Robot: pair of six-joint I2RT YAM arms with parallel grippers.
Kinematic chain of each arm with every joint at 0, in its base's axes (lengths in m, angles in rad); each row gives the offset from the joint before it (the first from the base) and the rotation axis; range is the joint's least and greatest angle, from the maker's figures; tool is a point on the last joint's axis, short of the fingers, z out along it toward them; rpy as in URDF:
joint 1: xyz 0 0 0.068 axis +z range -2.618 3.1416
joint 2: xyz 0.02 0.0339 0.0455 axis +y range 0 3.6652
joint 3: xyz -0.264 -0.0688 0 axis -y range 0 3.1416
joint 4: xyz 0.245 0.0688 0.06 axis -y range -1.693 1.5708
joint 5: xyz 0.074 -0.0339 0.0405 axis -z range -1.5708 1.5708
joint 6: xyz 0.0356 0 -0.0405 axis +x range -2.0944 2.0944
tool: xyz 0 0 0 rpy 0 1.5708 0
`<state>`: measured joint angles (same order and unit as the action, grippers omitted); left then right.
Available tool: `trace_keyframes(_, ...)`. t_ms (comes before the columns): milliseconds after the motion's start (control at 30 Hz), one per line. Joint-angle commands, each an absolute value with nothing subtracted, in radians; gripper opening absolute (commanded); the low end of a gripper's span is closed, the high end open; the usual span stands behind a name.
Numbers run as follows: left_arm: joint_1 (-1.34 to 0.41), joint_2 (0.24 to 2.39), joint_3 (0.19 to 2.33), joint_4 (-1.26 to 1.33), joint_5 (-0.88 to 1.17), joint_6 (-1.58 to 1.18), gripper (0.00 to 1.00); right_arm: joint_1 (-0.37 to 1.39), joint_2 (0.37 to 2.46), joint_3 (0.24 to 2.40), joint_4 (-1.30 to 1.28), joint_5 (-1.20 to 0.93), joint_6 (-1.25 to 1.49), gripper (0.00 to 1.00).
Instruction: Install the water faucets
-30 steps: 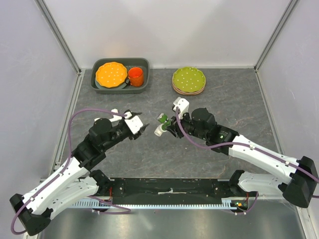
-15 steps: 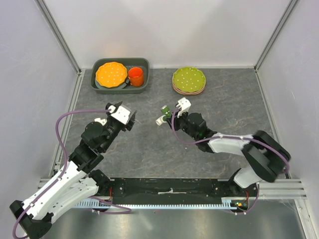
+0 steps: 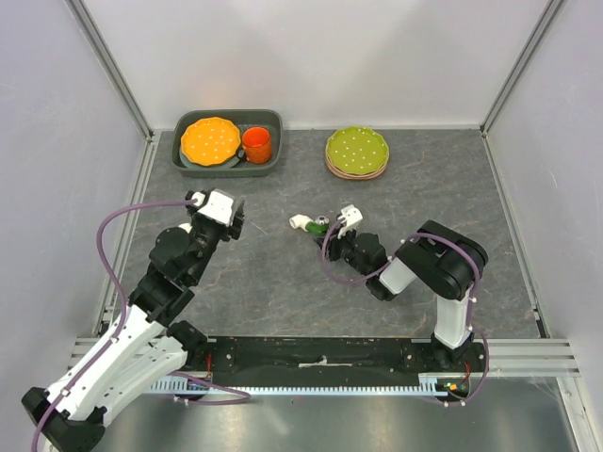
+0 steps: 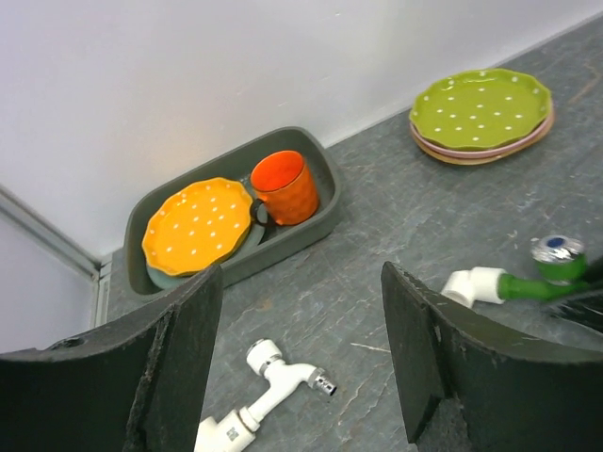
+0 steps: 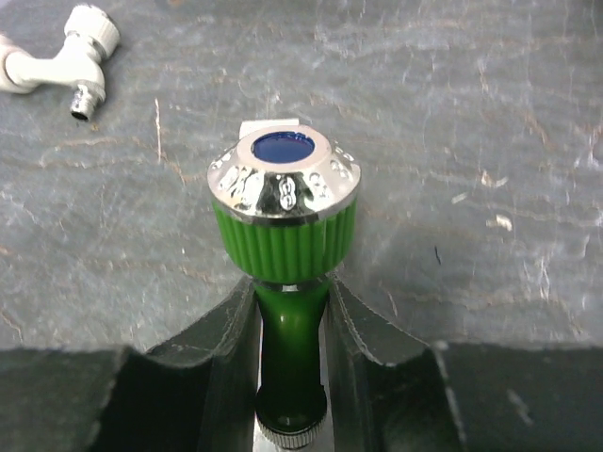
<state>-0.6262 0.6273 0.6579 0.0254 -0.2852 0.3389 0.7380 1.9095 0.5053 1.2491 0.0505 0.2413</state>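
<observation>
**One faucet in hand, both installed**

You hold the green faucet [image 5: 283, 212] by its stem in the right gripper [image 5: 292, 315], low over the middle of the table [image 3: 283, 282]. Your left gripper [image 4: 301, 282] hangs wide apart with nothing between its fingers. The white faucet [image 4: 273, 372] lies loose on the table just beneath it. Both are fitted to white pipe elbows, and no other mounting point shows in any view, so I judge the install is nearly done. From overhead you cannot make out the white faucet near the left arm, but both wrist views show it. Only the right wrist view shows the pinch on the stem.
</observation>
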Motion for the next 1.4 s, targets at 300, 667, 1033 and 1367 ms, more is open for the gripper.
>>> trace_keyframes(300, -0.534, 0.638, 0.68, 0.064, -0.314, 0.199, 0.76, 0.735, 1.823, 0.35, 1.447, 0.107, 0.279, 0.83)
trace_keyframes(667, -0.399, 0.678, 0.732, -0.023, -0.295, 0.046, 0.78, 0.719, 1.237, 0.368, 0.712, 0.403, 0.23, 0.98)
trace_keyframes(1033, -0.296, 0.574, 0.782, -0.235, -0.17, -0.245, 0.8, 0.719, 0.596, 0.546, 0.091, 0.887, 0.276, 0.98)
trace_keyframes(1367, -0.296, 0.16, 0.576, -0.253, -0.277, -0.204, 0.86, 0.719, 0.091, 0.561, -0.096, 0.854, 0.149, 0.98)
